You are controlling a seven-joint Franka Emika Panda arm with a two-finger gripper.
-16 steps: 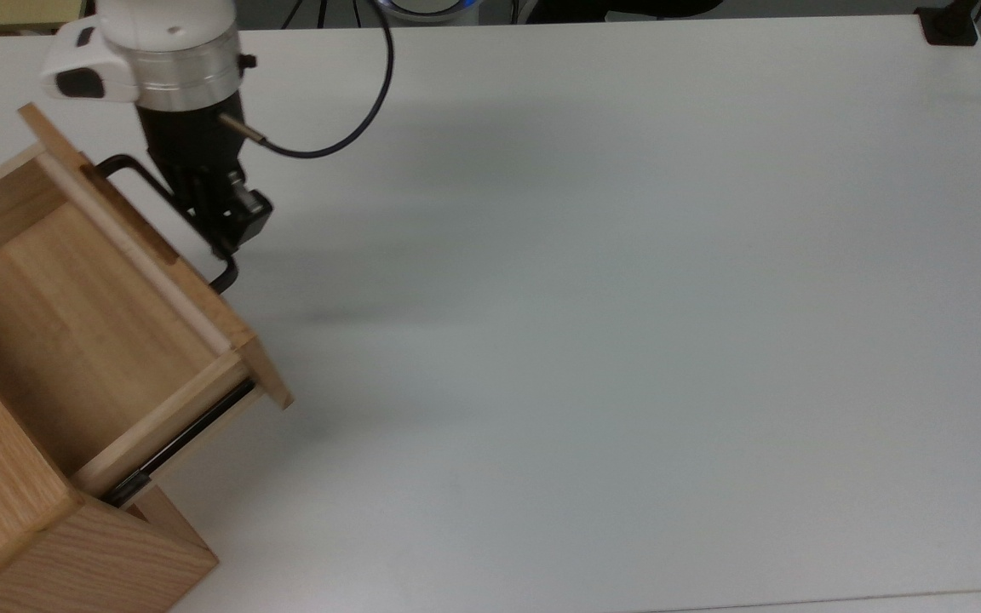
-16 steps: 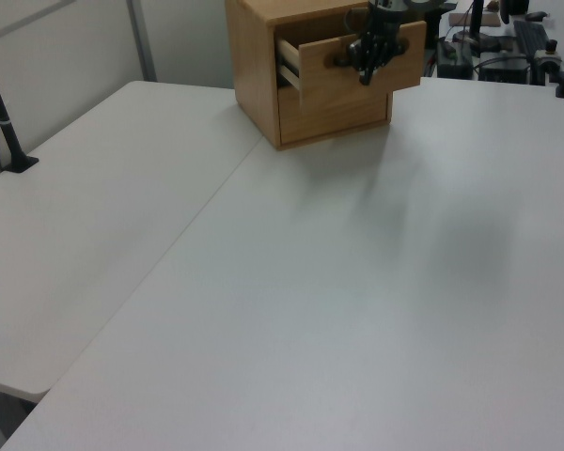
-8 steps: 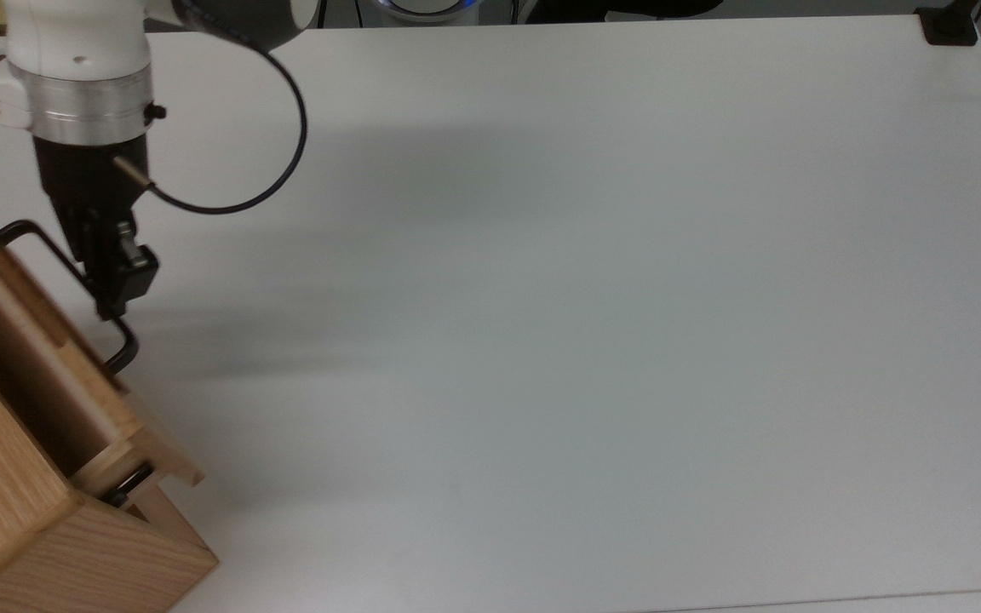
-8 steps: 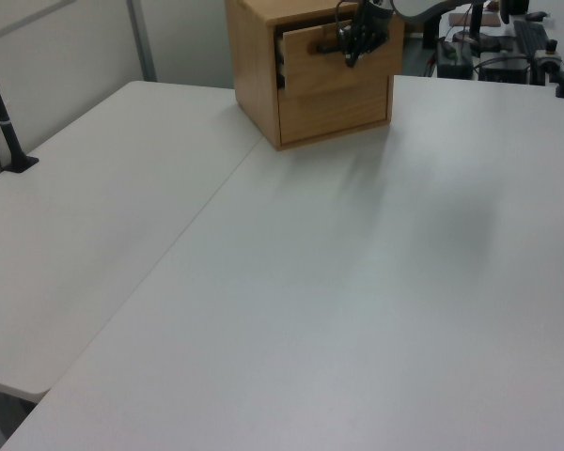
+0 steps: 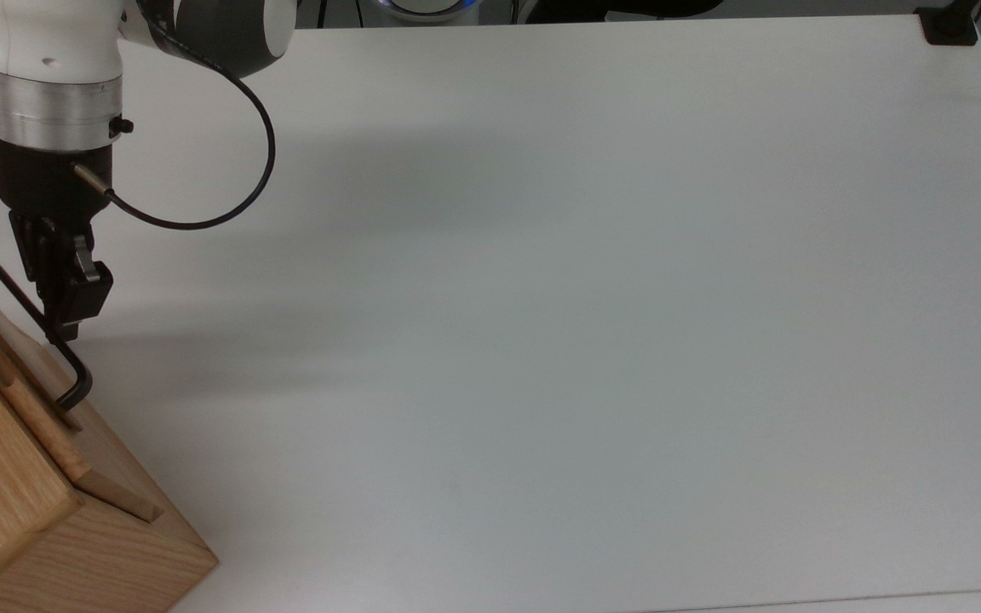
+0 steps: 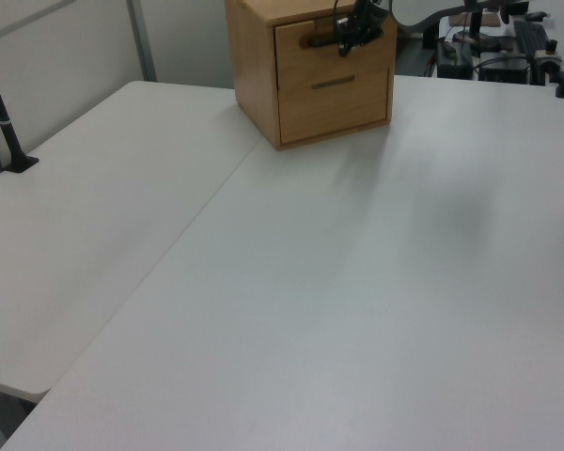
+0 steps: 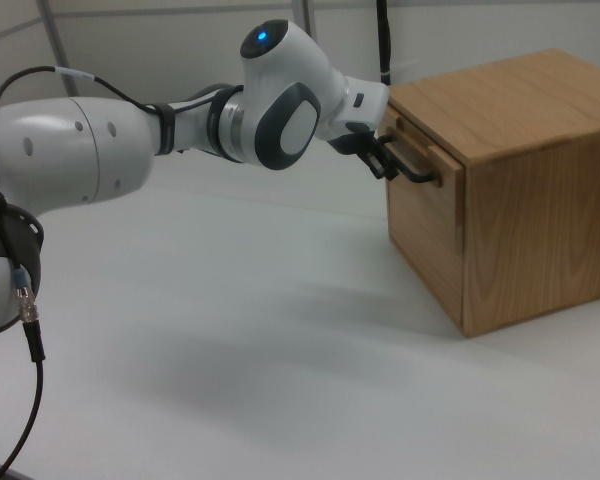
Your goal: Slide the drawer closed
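Observation:
The drawer sits pushed into its wooden cabinet at the top view's lower left, its front still a little out from the cabinet face. My gripper points down at the black U-shaped handle, fingers shut on the bar. In the left view the upper drawer still stands slightly out, and the gripper holds the handle. From the right view, the arm reaches across to the cabinet, with the gripper on the handle.
A lower drawer in the same cabinet is shut. The white table stretches wide to the top view's right. A black clamp sits at its far corner, and a black post stands at the left view's left.
The drawer slid from half open to almost fully in. My gripper travelled with the handle toward the cabinet, down and to the top view's left.

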